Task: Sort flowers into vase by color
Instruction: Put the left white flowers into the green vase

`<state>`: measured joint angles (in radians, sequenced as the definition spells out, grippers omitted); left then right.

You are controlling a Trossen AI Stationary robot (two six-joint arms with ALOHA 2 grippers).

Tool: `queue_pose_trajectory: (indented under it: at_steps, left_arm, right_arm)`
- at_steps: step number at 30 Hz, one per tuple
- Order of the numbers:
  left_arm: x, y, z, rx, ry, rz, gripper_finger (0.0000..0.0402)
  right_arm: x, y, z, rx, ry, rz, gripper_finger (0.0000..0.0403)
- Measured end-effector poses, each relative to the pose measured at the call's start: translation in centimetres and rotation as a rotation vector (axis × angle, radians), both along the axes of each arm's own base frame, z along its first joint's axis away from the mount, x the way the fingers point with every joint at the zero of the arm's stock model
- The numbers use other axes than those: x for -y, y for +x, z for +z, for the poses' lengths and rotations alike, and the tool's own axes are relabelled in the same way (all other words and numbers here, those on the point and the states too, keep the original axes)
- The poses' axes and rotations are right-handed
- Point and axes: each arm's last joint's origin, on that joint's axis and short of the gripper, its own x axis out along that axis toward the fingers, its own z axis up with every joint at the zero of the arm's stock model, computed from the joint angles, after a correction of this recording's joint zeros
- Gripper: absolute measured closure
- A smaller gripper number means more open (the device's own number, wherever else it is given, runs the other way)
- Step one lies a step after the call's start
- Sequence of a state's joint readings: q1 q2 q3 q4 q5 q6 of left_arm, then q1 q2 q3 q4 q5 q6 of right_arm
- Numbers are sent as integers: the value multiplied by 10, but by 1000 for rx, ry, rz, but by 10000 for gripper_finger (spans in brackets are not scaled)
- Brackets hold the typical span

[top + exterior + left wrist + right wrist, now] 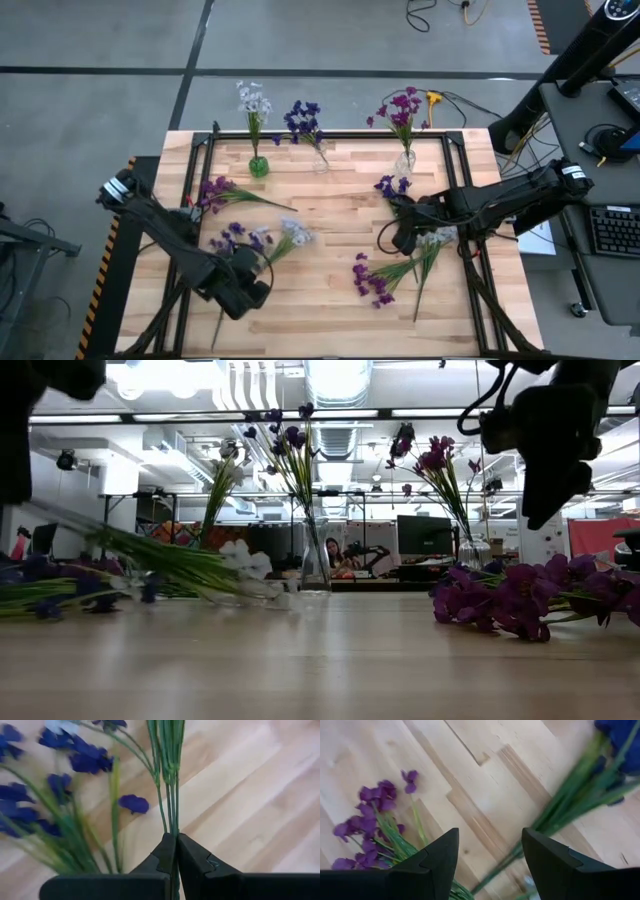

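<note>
Three vases stand along the far edge: a green one [258, 166] with pale flowers, a clear one [320, 160] with dark blue flowers, and a clear one [404, 162] with magenta flowers. Loose sprigs lie on the table: magenta [215, 188], dark blue [235, 238], dark blue [392, 185], magenta [373, 280]. My left gripper [243, 285] at the near left is shut on a pale sprig [296, 236]. My right gripper [405, 238] hangs open above the table beside another pale sprig [436, 238], touching nothing. My left gripper pinches the pale sprig's thin green stems [171, 822] between its two fingers, partway along their length. The fingers slant down from above and lie across the stems. The sprig is tilted: its stem part [80, 530] is raised and its blossom end [245, 560] sits low by the table.
A dark frame [330, 135] runs around the wooden table. Dark blue sprigs [75, 757] lie right beside the held stems. Magenta sprigs [370, 815] and green stems [570, 805] lie under my right gripper. Bare wood [320, 300] shows between the two arms.
</note>
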<state>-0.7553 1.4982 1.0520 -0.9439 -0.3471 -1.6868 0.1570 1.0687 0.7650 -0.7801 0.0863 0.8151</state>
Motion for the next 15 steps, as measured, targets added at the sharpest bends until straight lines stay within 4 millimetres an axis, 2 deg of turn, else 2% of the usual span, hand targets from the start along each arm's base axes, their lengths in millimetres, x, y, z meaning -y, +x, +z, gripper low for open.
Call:
queue_pose_trajectory:
  at_steps: [5,15]
  left_arm:
    - [-10,-14,19,48,39,-5,401]
    - [-25,-30,36,48,59,-1,401]
  right_arm:
    - [0,4,2,44,-28,2,193]
    - [1,4,2,55,-40,-9,193]
